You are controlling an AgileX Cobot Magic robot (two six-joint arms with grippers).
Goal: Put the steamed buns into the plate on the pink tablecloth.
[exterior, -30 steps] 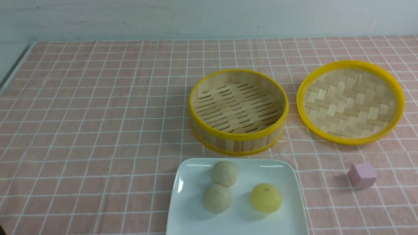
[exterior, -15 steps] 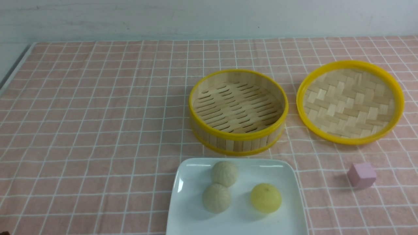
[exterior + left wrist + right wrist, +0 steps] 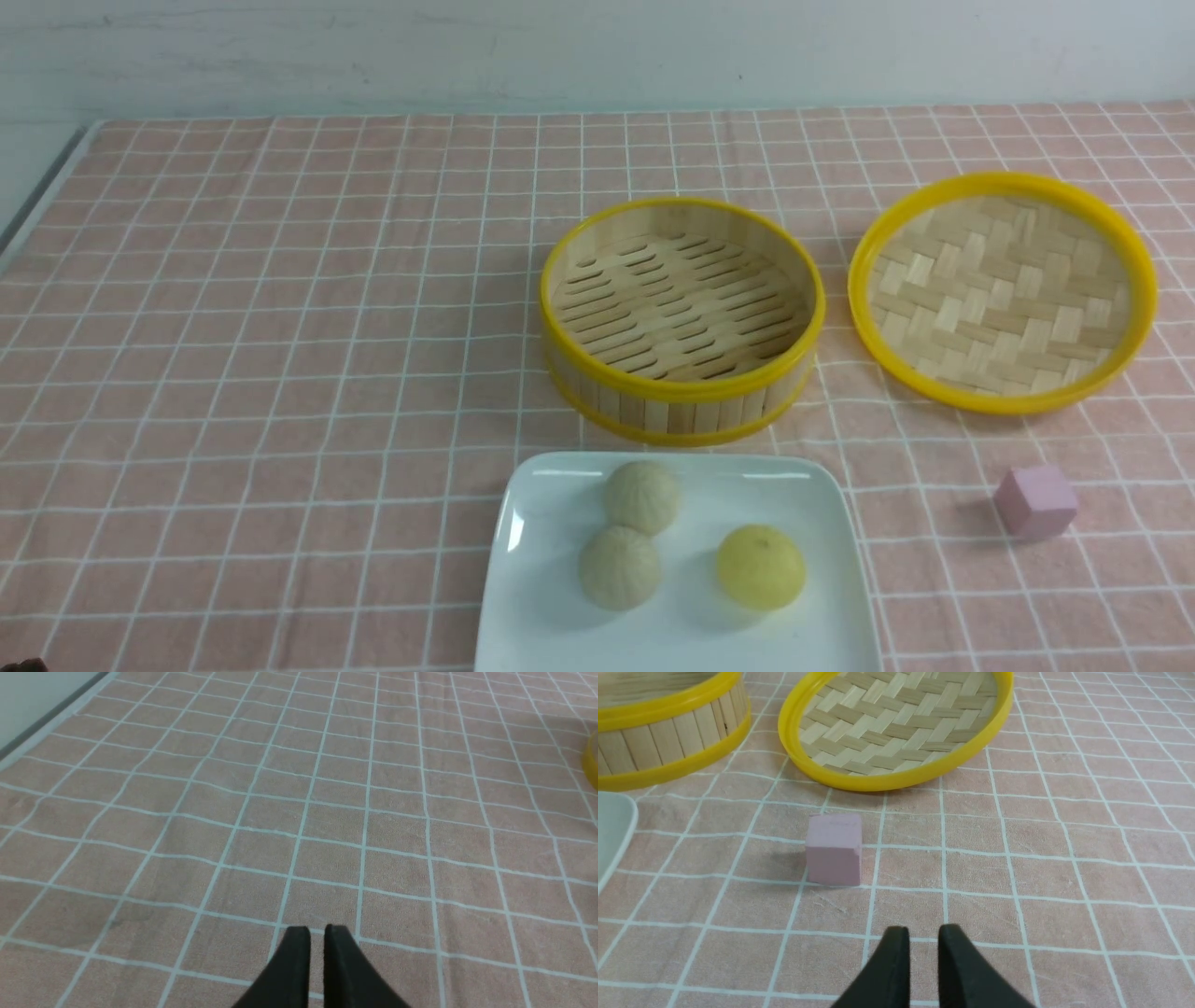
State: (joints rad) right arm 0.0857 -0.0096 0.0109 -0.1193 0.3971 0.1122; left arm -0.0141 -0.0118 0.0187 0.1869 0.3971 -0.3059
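"What has changed since the earlier front frames?"

"From my remote station: the pink tablecloth [image 3: 280, 373], plate [image 3: 691, 635], bamboo steamer basket [image 3: 681, 387] and woven lid [image 3: 1004, 289] match their earlier positions. A dark part [image 3: 28, 665] in the near-left corner now reaches slightly farther right. I cannot identify it from that view."

"Which findings depend on a single view?"

"Only the front view shows most of the plate and what it carries. The left wrist view alone gives me my left claw [image 3: 317, 928]: tips spread by a narrow gap, cloth visible between them, nothing pinched. The right wrist view alone gives me my right claw [image 3: 923, 928]: tips spread, a wider gap, likewise gripping nothing. The pink cube [image 3: 1036, 502] appears in both the front and right wrist views, resting on the cloth to the right of the plate."

"Containers and contents?"

"The plate lies on the cloth at the near side and holds all three steamed buns: the yellow bun [image 3: 761, 567] on the right, apart from the others; the nearer beige bun [image 3: 620, 567] and the farther beige bun [image 3: 642, 497] close together on the left. The steamer basket stands beyond the plate, its slatted floor bare. The lid lies to its right."
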